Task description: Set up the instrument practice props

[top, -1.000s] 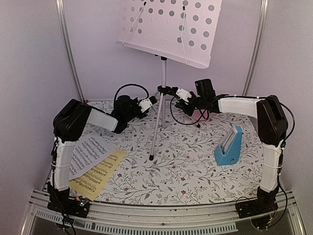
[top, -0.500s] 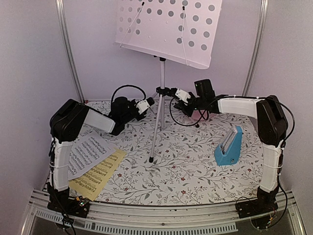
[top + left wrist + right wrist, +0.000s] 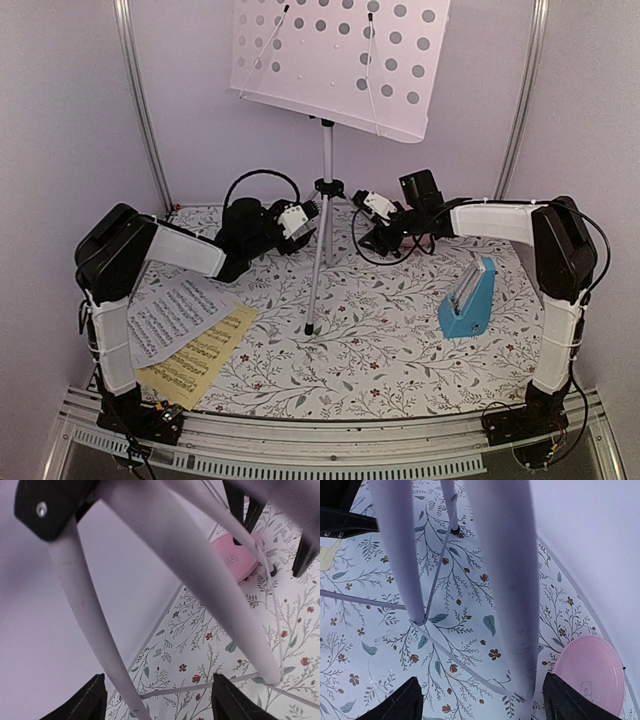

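Repositioning is going on with the silver tripod music stand with perforated pale desk (image 3: 323, 215). Against a second ago its pole and desk are sitting a little further toward 9 o'clock, and the left arm is drawing back that way with it. The stand is standing upright at about 12 o'clock on the floral-patterned worktop (image 3: 380, 345), with the two arms flanking its leg hub.

The left tool (image 3: 156, 695) is reaching in from 9 o'clock, its fingers (image 3: 90, 702) spread with a stand leg running between them, not clamped on it. The right tool (image 3: 480, 697) is coming in from 3 o'clock, also spread around a leg. It is now sitting slightly lower and further off the hub than before. A pink round plate (image 3: 592, 672) is lying near the wall behind the legs.

I judge the stand is being nudged into place, not lifted. The other props are waiting: the white sheet of music (image 3: 175, 312) is overlapping the yellow sheet of music (image 3: 205, 362) at 8 o'clock, and the small blue pyramid metronome (image 3: 468, 302) is standing at 4 o'clock. Nothing is resting on the desk yet.
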Robot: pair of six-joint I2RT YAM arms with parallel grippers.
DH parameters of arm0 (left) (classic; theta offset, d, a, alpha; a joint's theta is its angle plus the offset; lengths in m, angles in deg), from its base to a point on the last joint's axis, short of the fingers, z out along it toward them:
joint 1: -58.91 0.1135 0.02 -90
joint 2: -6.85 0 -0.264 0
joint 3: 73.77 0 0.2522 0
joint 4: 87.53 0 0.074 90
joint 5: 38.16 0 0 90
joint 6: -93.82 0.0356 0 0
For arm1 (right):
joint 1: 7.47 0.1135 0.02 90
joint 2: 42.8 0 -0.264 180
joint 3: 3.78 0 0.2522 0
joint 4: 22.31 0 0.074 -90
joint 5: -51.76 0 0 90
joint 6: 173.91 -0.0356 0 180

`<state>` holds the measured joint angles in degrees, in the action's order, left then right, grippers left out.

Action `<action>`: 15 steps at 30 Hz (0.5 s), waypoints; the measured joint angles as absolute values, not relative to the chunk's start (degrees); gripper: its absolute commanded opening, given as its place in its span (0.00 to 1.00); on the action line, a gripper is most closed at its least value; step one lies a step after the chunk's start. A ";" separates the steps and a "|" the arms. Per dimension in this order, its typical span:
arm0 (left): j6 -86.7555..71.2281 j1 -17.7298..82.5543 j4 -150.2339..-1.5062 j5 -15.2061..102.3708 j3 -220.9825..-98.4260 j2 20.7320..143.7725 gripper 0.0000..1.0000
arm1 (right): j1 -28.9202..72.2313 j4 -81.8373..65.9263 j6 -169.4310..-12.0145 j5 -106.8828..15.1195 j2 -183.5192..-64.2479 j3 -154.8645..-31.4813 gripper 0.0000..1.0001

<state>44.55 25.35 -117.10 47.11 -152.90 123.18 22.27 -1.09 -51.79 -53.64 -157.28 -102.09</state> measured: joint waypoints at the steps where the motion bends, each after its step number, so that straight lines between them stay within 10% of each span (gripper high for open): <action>1: 43.23 24.78 -116.16 47.79 -152.24 121.69 0.75 | 22.42 -1.26 -52.79 -53.86 -156.23 -100.98 0.94; 15: 12.74 21.77 -105.82 54.11 -136.18 103.31 0.71 | 22.64 -12.19 -68.82 -60.00 -138.42 -83.40 0.99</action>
